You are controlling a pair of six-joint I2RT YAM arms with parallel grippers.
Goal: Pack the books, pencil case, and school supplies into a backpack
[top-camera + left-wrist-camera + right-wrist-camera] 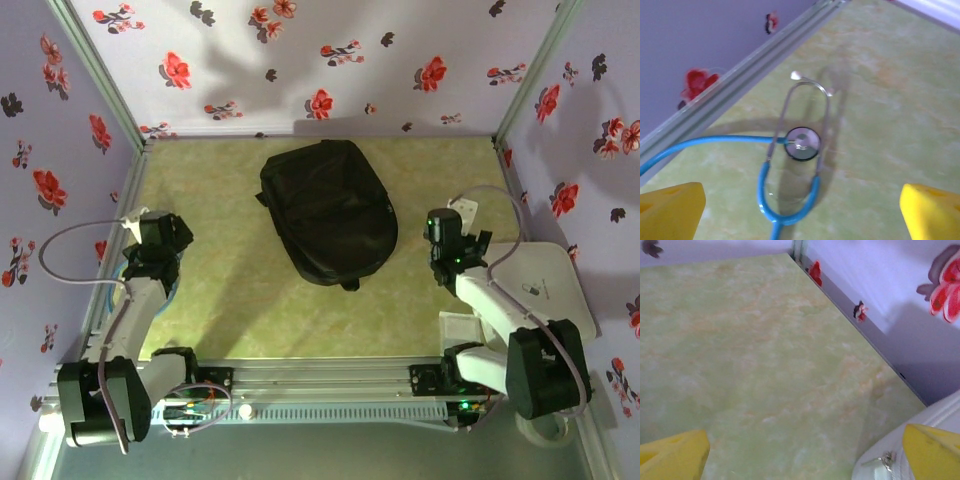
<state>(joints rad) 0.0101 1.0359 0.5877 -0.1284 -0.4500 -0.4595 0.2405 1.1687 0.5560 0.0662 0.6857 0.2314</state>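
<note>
1. Now the backpack (328,212) lies flat in the middle of the counter (250,310). It is nearer the far wall, between the two arms, and touches neither one.
2. The left tool (800,212) hangs low by the left wall. Its yellow fingers (670,212) are wide apart with nothing held between them. A stethoscope (801,144) with a blue tube lies flat on the counter right under it.
3. The right tool (802,452) is over on the right side, also wide apart and holding nothing. Just beside one finger is a white thing with a small zip pull (935,415). I cannot tell what that thing is.
4. From above, the bag looks shut, so I think the job right now is to get it open. It is too dark to see where its zip pull sits.
5. Both arms should go to the bag first. One tool should press the soft cloth down near the rounded top.
6. The other tool should pinch the zip pull and drag it slowly along the curve.
7. A soft bag slides and bunches up. Pull gently, and pull away from the pressed spot so the cloth is tight.
8. The left arm should lift straight up before it goes sideways. That way its fingers will not hook the blue tube and drag it along.
</note>
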